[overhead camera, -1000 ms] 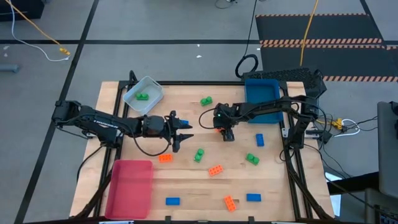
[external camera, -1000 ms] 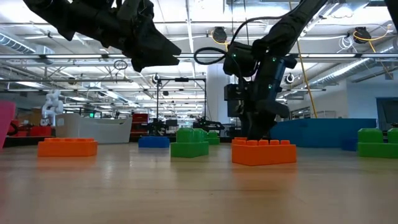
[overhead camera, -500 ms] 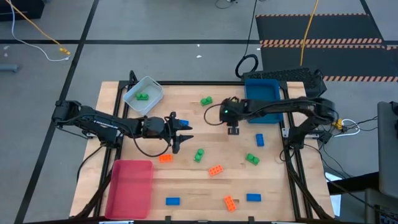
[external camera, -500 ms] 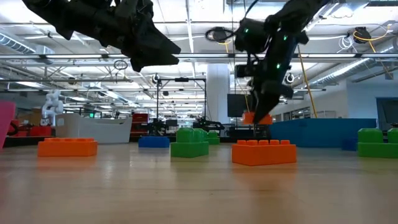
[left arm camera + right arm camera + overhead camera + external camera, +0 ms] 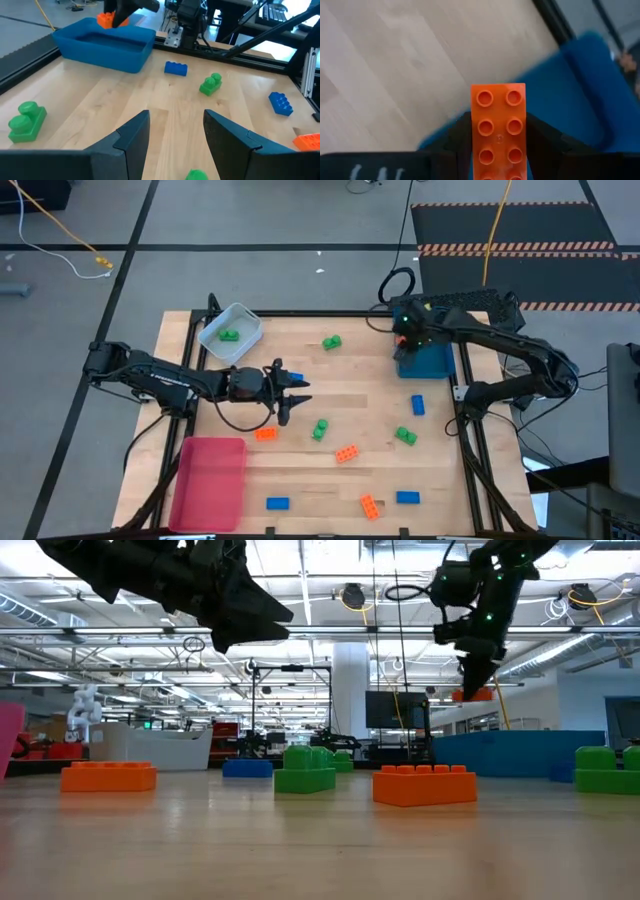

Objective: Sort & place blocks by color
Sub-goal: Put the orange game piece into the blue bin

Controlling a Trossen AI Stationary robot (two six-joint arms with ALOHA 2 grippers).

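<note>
My right gripper (image 5: pixel 402 338) is shut on an orange brick (image 5: pixel 498 127), high over the near-left edge of the blue tray (image 5: pixel 432 362). The brick also shows in the low view (image 5: pixel 472 694) and the left wrist view (image 5: pixel 106 20). My left gripper (image 5: pixel 297 391) is open and empty above the table's left middle; its fingers (image 5: pixel 134 134) stand apart over bare wood. Green bricks (image 5: pixel 331 342) (image 5: pixel 320 428) (image 5: pixel 406 435), orange bricks (image 5: pixel 265 434) (image 5: pixel 346 453) (image 5: pixel 369 506) and blue bricks (image 5: pixel 418 405) (image 5: pixel 277 503) (image 5: pixel 407 497) lie flat on the table. My right gripper pinches the orange brick by its two long sides (image 5: pixel 476 140) between its two fingers. The fingers come from above, pointing down, and stand crosswise to the brick. The brick is lifted clear, about level at the fingertips (image 5: pixel 472 694), with its studded face toward the wrist camera.
A pale tray (image 5: pixel 246 316) at the far left holds one green brick (image 5: pixel 229 335). A red tray (image 5: pixel 210 480) lies at the near left. The blue tray stands at the far right, by the right arm's base.
My right gripper has risen from the table's middle with the orange brick and gone toward the far right, up to the blue tray's edge. The brick has been lifted clear of the table.
</note>
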